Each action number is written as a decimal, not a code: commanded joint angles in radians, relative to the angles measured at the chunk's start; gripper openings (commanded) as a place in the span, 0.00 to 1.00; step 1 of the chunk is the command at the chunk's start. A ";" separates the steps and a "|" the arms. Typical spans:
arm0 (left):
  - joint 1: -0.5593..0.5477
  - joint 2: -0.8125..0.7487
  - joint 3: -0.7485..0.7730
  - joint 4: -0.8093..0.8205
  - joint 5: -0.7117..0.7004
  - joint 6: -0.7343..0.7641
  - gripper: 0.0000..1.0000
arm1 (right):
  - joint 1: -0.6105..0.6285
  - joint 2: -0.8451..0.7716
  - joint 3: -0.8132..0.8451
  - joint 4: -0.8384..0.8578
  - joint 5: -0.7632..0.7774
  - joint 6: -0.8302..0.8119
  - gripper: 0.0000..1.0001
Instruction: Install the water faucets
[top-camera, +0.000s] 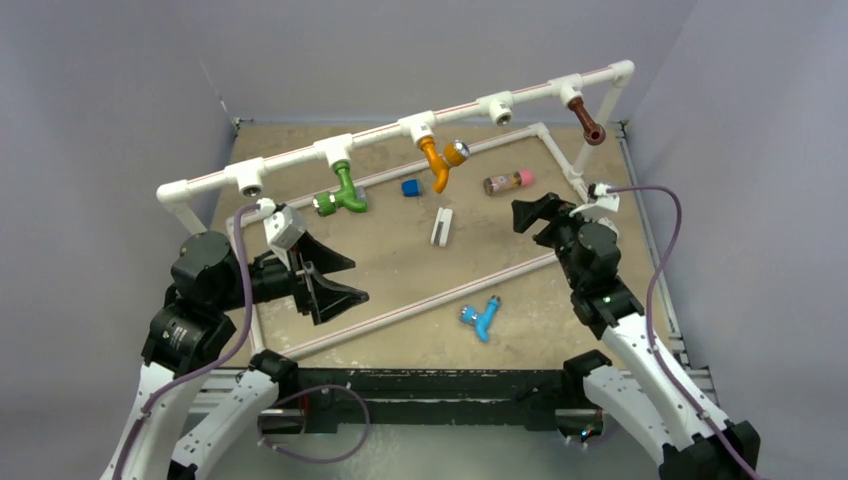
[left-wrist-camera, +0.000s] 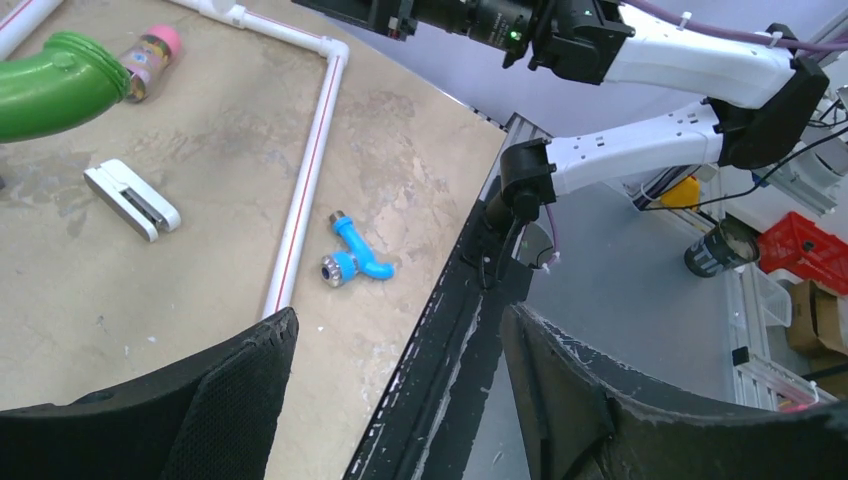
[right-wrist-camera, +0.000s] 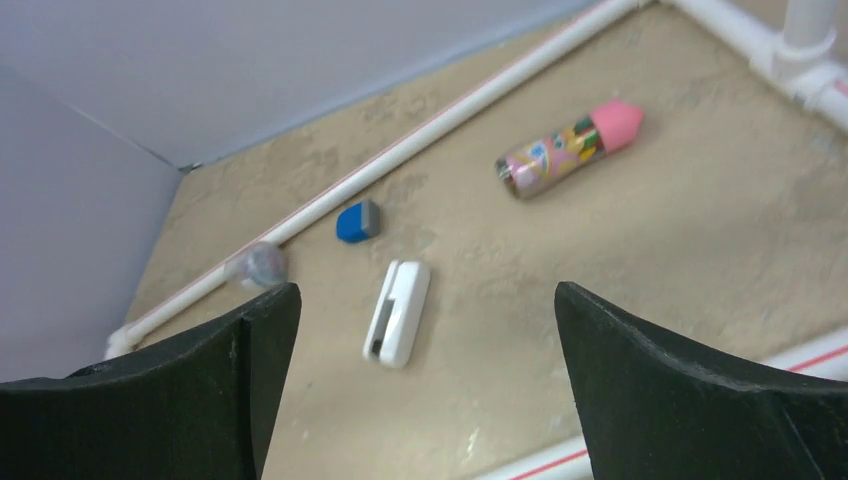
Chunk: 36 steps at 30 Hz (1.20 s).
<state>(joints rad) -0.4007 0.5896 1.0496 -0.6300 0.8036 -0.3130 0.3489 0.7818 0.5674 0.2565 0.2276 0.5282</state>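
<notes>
1. The left end fitting (top-camera: 249, 182) on the raised pipe rail (top-camera: 380, 138) shows a bare socket with nothing screwed in.
2. The green faucet (top-camera: 345, 192) hangs from the second fitting with its spout down. It looks seated, so I count it as done.
3. The left gripper (top-camera: 358, 279) hovers over the left part of the table (top-camera: 400, 270), below and in front of the green faucet. Its jaws are spread wide and it grasps nothing.
4. The orange faucet (top-camera: 437, 160), with its silver knob, hangs from the third fitting and also looks installed.
5. The blue faucet (top-camera: 482, 318) lies loose on its side on the table. It is on the near side of the slanting floor pipe (top-camera: 420, 305), between the two arms and closer to the right one. This is the piece left to fit.
6. The fourth fitting (top-camera: 499, 108) is an open socket, a likely home for the blue faucet, as is the left end one.
7. The right gripper (top-camera: 522, 216) is released and empty. It sits above the table's right side, well apart from the blue faucet.
8. The brown faucet (top-camera: 590, 122) hangs from the last fitting, so three of the four appear mounted.
</notes>
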 joint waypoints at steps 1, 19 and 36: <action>-0.003 0.001 0.033 0.007 -0.006 0.034 0.73 | 0.000 -0.052 0.101 -0.316 -0.062 0.219 0.99; -0.003 -0.013 -0.033 0.029 0.014 0.022 0.74 | 0.128 0.119 0.157 -0.567 -0.210 0.144 0.98; -0.010 -0.022 -0.035 0.012 0.003 0.026 0.74 | 0.387 0.195 0.076 -0.738 0.056 0.485 0.85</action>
<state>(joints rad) -0.4019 0.5774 1.0164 -0.6308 0.8036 -0.2947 0.7105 0.9512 0.6704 -0.4133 0.1787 0.8879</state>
